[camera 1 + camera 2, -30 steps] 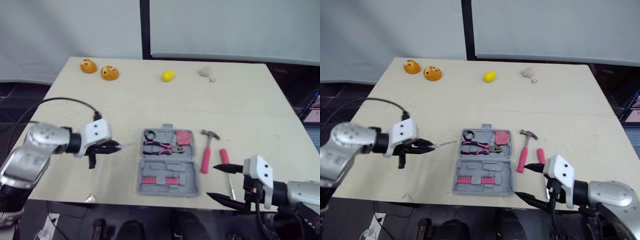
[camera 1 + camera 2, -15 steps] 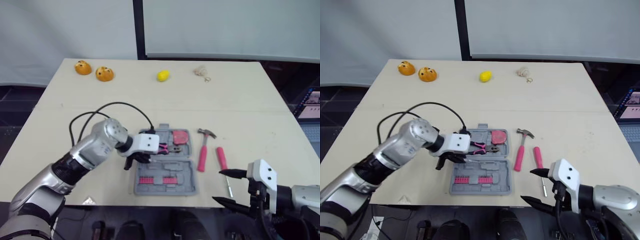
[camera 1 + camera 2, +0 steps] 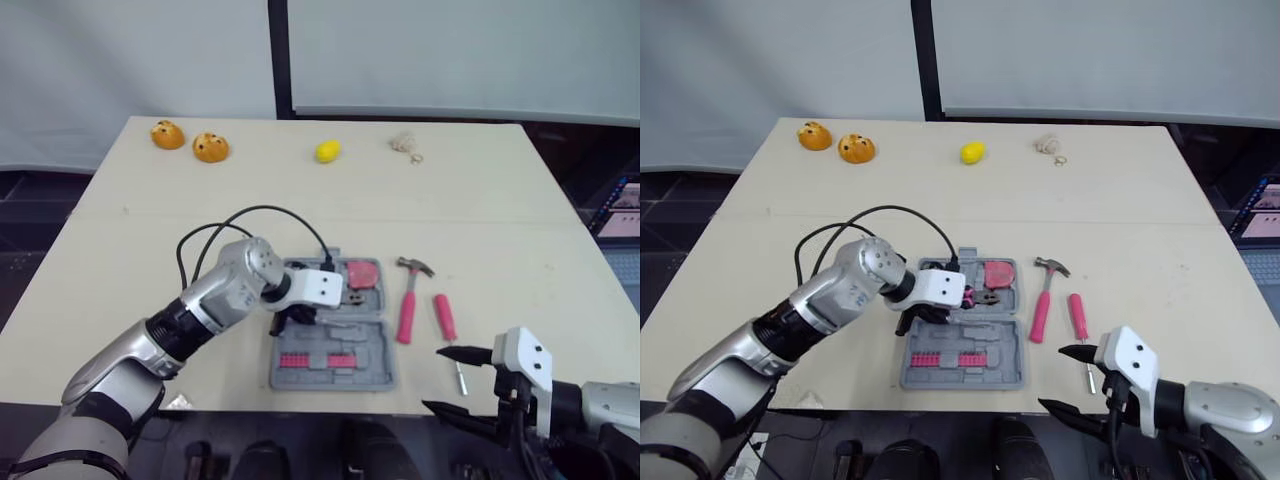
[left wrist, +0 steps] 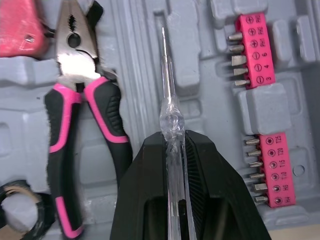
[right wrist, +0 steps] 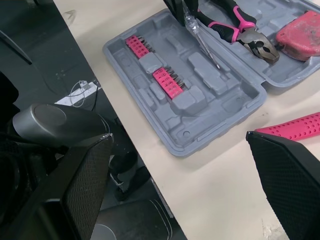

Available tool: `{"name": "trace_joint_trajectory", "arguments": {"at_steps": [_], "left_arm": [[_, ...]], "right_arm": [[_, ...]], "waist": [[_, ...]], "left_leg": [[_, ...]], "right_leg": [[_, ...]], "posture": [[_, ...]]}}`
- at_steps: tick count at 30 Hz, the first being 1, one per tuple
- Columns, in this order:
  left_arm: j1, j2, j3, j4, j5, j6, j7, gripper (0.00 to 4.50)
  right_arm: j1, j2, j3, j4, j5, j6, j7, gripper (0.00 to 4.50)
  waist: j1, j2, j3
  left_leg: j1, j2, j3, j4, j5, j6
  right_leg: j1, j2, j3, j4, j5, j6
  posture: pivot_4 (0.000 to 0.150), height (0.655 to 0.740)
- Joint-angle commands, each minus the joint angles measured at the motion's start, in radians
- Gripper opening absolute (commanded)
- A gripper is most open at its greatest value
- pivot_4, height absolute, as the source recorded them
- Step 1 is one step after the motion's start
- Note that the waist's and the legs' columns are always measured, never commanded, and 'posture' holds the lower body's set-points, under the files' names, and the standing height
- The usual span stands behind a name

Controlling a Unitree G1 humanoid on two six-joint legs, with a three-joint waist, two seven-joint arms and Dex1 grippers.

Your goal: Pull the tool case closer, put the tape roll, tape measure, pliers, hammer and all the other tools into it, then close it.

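I had the left gripper (image 4: 173, 142) clamped on the clear-handled screwdriver (image 4: 166, 75). Its 2 fingers pinched the handle, and the shaft pointed ahead of them over the open tool case (image 3: 380, 375). The pliers (image 4: 75, 75) lay in the case just beside those fingers, with 2 pink bit strips (image 4: 248, 50) on their other side. My right gripper (image 3: 433, 378) hung spread wide at the table's (image 3: 480, 230) near edge. A pink-handled screwdriver (image 3: 445, 318) lay just ahead of it, and the hammer (image 3: 408, 310) lay between that and the case.
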Motion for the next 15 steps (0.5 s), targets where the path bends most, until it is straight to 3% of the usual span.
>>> {"name": "trace_joint_trajectory", "arguments": {"at_steps": [1,15], "left_arm": [[0.000,-0.003,-0.005,-0.006,0.040,-0.012,0.012,0.06],[0.046,-0.049,-0.027,-0.011,0.094,0.023,0.012,0.06]], "right_arm": [[0.002,0.013,-0.033,-0.032,0.005,-0.010,-0.013,4.50],[0.011,0.021,-0.028,-0.031,-0.005,-0.018,-0.009,4.50]], "waist": [[0.000,0.000,0.000],[0.000,0.000,0.000]], "left_leg": [[0.000,0.000,0.000,0.000,0.000,0.000],[0.000,0.001,0.000,0.000,0.000,0.000]], "right_leg": [[0.000,0.000,0.000,0.000,0.000,0.000],[0.000,0.000,0.000,0.000,0.000,0.000]], "posture": [[0.150,0.7370],[0.150,0.7370]]}}
